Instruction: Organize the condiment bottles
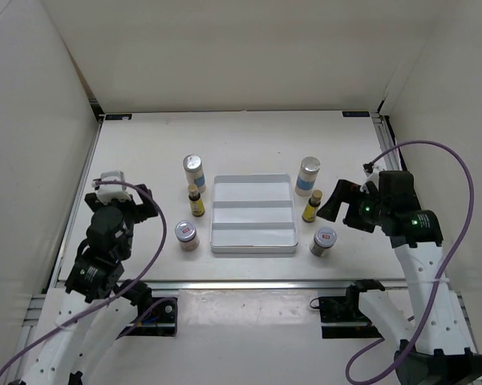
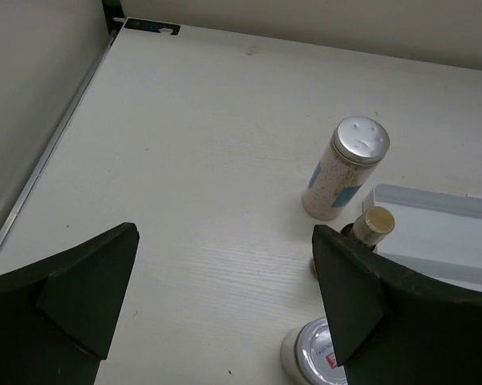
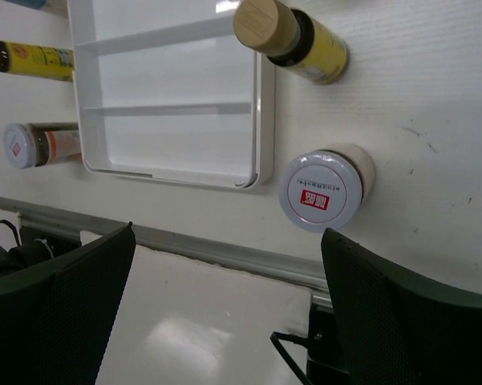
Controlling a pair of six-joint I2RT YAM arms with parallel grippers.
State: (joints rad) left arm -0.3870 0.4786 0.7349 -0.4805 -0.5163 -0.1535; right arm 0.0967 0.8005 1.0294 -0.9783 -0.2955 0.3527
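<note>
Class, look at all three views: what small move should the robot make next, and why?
Probably lower the open right gripper around the short silver-lidded jar nearest it. It stands upright just beside the shallow white divided tray, sits nearly between the open jaws in the wrist view, and every tray compartment is empty.

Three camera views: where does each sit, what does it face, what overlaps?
Top external: overhead at the near side, looking down on the tray, left arm and right arm.
Left wrist: on its arm, facing the table's far-left; its open fingers show.
Right wrist: on its arm, facing the near-right jar; its open fingers show.
Shared: the tray, in both wrist views.
</note>
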